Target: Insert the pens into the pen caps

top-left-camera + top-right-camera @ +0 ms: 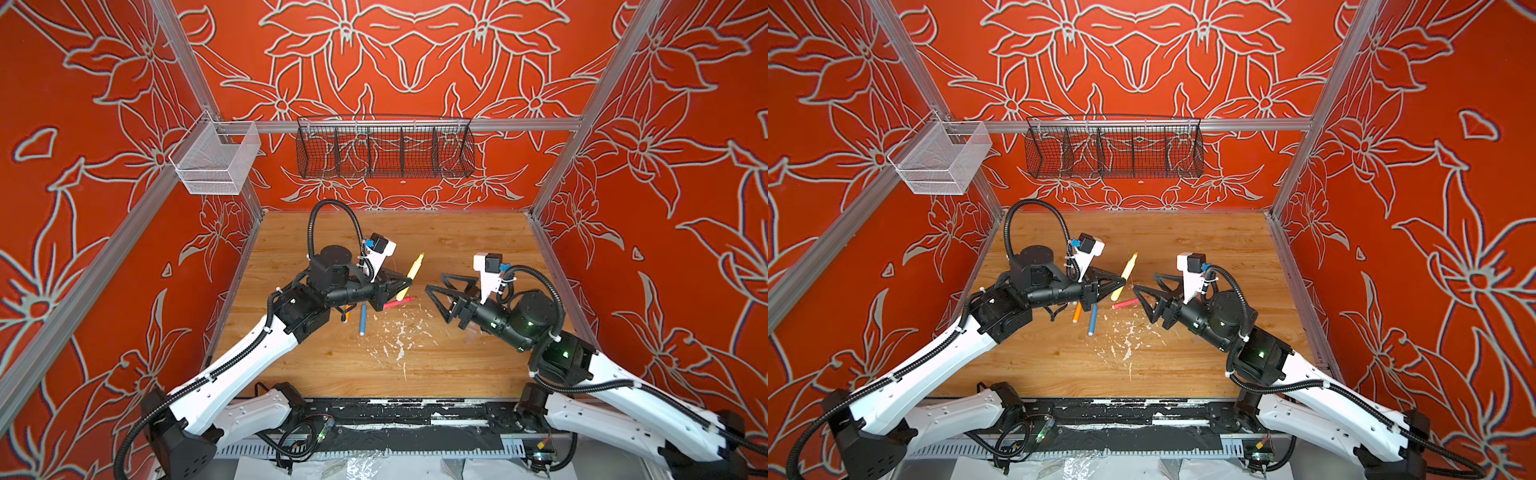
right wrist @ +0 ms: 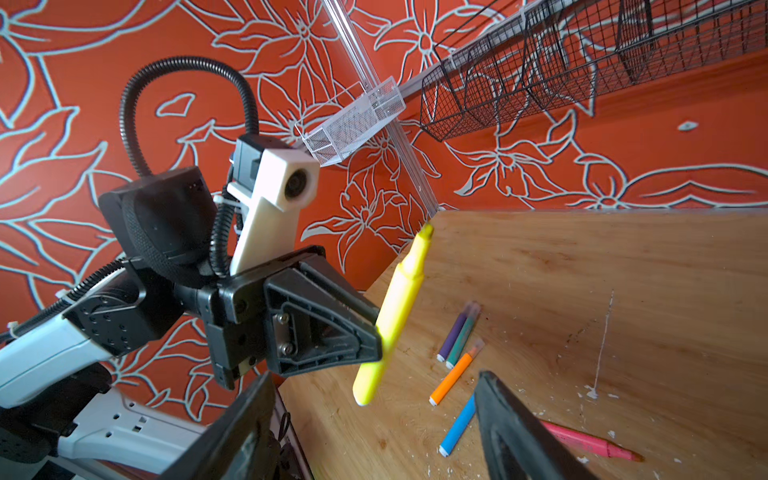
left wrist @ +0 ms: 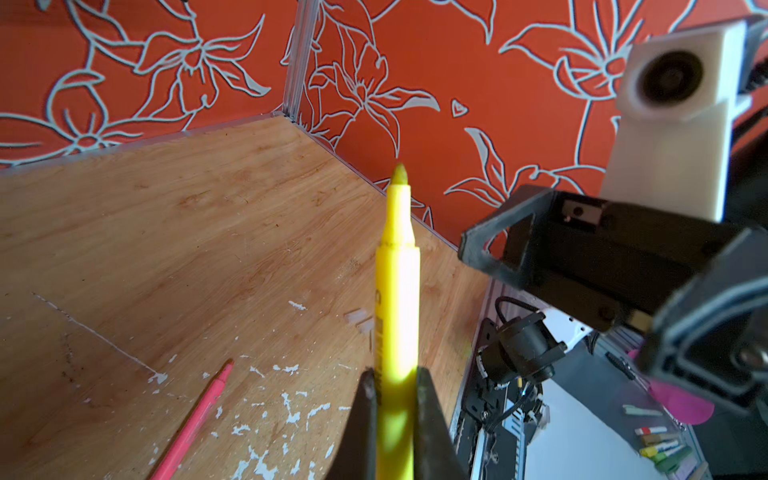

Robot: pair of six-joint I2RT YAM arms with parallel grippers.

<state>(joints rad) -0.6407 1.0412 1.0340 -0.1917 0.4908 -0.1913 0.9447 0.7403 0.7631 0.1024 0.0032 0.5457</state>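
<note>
Fingers of our left gripper (image 1: 409,283) clamp the slim yellow marker pen (image 1: 414,270) low on its barrel, tip pointing up and away. Our right gripper (image 1: 434,282) faces it, jaws apart and empty. Under the left gripper we see a pink-red pen (image 1: 399,302), a blue pen (image 1: 362,319) and an orange pen (image 1: 1077,311) lying on the wooden tabletop (image 1: 457,365).

The wooden table (image 1: 457,365) is carrying loose pens. The blue pen (image 1: 363,319), orange pen (image 1: 1077,312), purple pen (image 2: 455,332) and green pen (image 2: 464,337) are lying close together. The pink pen (image 1: 400,302) is lying nearby, beside white flecks (image 1: 400,332).
</note>
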